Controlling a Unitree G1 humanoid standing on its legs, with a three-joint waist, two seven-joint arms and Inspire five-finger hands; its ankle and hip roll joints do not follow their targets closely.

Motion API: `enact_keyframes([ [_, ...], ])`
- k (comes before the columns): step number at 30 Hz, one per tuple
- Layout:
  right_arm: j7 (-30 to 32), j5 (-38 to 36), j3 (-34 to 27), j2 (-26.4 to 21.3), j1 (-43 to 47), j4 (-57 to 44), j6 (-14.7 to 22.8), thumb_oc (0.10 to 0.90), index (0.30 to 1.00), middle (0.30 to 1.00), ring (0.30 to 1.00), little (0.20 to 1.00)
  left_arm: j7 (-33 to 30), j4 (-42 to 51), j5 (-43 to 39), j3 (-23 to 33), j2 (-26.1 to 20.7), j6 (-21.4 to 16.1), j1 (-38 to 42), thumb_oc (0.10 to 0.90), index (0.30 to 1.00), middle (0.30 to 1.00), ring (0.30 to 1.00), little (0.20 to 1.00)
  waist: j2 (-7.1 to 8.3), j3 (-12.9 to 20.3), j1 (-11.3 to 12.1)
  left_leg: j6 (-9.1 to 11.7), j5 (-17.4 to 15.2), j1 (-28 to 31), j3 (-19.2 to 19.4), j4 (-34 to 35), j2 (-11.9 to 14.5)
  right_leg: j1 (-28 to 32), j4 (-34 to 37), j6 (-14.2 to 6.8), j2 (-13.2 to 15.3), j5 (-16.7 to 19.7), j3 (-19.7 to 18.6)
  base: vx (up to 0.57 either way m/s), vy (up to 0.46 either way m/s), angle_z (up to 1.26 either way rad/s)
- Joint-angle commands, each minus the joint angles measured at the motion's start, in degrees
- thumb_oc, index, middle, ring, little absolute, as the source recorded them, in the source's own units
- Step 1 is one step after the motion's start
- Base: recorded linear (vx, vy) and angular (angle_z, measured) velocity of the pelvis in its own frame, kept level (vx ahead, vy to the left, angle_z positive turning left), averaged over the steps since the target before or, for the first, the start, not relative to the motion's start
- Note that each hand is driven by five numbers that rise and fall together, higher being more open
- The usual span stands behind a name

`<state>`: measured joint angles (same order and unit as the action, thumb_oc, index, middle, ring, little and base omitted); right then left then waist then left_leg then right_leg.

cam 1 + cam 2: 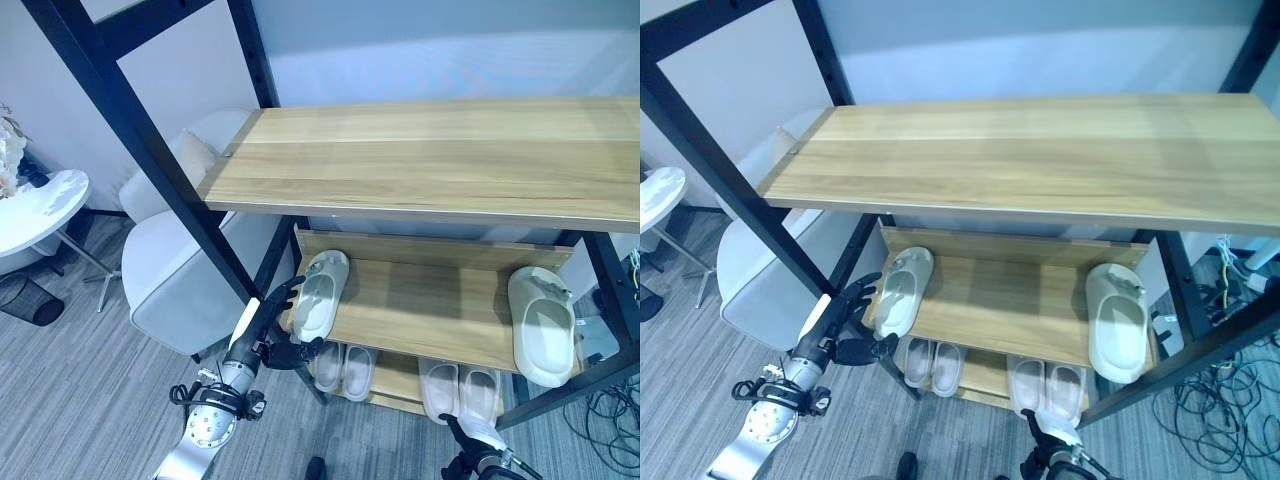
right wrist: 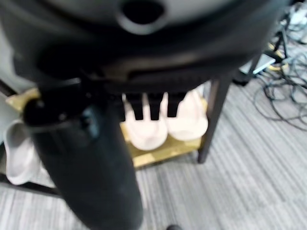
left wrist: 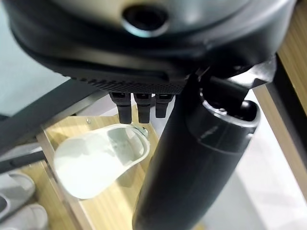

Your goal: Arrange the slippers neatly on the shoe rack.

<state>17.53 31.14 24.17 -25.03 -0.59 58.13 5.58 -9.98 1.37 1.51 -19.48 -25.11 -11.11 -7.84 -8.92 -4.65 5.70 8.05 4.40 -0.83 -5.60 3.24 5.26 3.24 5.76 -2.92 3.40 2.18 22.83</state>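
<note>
A pale green slipper lies at the left end of the rack's middle shelf, toe towards the back. Its mate lies at the right end, hanging slightly over the front edge. My left hand is open at the left slipper's outer side, with straight fingers beside its toe end. I cannot tell whether they touch it. My right hand is open and low in front of the bottom shelf, its fingers pointing at a pinkish pair.
The wide top shelf overhangs the middle one. A white pair sits on the bottom shelf at left. A dark slanted frame post crosses beside my left arm. A white chair, a round table and floor cables flank the rack.
</note>
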Motion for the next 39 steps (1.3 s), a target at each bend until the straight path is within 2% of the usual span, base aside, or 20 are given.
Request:
enact_keyframes([
  [1,3.2,-1.0,-1.2,-0.2,1.0,-3.3,2.0,0.800,0.900,0.900,0.900,0.900,-8.3,-2.6,4.1,5.3,-0.4,-4.2,10.9,0.800,0.900,0.900,0.900,0.900,3.65,1.5,-0.2,-0.5,2.6,-3.9,3.0,1.8,-3.4,1.3,-0.8,-1.8,1.8,-6.9,-0.8,0.00,0.000,0.00],
  [8,3.1,-1.1,-1.0,-0.5,0.8,-3.9,1.8,0.800,0.900,0.900,0.900,0.900,-10.8,-7.9,3.6,5.4,1.2,-3.2,14.5,0.800,0.900,0.900,0.900,0.900,3.65,1.5,-1.5,-0.7,2.2,-4.1,3.9,1.8,-3.3,0.5,-0.8,-2.0,1.9,-6.6,-1.6,0.02,0.010,-0.09],
  [16,3.3,-0.9,-0.9,-1.0,0.8,-4.4,1.7,0.800,0.900,0.900,0.900,0.900,-12.8,-11.6,5.5,5.5,0.8,-2.2,19.0,0.800,0.900,0.900,0.900,0.900,3.53,1.3,-2.6,-0.9,1.9,-4.9,4.7,1.8,-3.3,-1.2,-0.8,-2.3,2.1,-5.9,-2.8,0.01,0.011,-0.09],
  [23,2.9,-0.9,-0.3,-1.4,1.0,-4.3,1.4,0.800,0.900,0.900,0.900,0.900,-13.4,-12.7,2.5,4.7,1.9,-2.3,21.9,0.800,0.900,0.900,0.900,0.900,3.25,1.0,-3.2,-1.2,1.8,-5.6,5.2,1.8,-3.3,-2.6,-0.8,-2.4,2.3,-5.4,-3.7,0.00,0.006,-0.04],
  [31,3.3,-1.1,-0.2,-0.5,1.1,-3.8,1.2,0.800,0.900,0.900,0.900,0.900,-10.1,-9.1,-4.2,2.4,5.4,-4.3,18.2,0.800,0.900,0.900,0.900,0.900,3.03,0.4,-3.2,-1.6,1.6,-5.3,5.4,1.8,-3.4,-2.5,-0.8,-2.3,2.2,-5.4,-4.5,0.00,-0.002,-0.05],
  [39,4.0,-0.8,-0.3,-0.1,1.1,-3.9,1.3,0.800,0.900,0.900,0.900,0.900,-8.5,-5.9,-4.6,0.7,5.6,-4.6,15.7,0.800,0.900,0.900,0.900,0.900,3.10,0.1,-2.8,-1.6,1.5,-4.7,5.5,1.8,-3.4,-1.9,-0.8,-2.2,2.3,-5.6,-4.2,-0.01,-0.007,-0.03],
])
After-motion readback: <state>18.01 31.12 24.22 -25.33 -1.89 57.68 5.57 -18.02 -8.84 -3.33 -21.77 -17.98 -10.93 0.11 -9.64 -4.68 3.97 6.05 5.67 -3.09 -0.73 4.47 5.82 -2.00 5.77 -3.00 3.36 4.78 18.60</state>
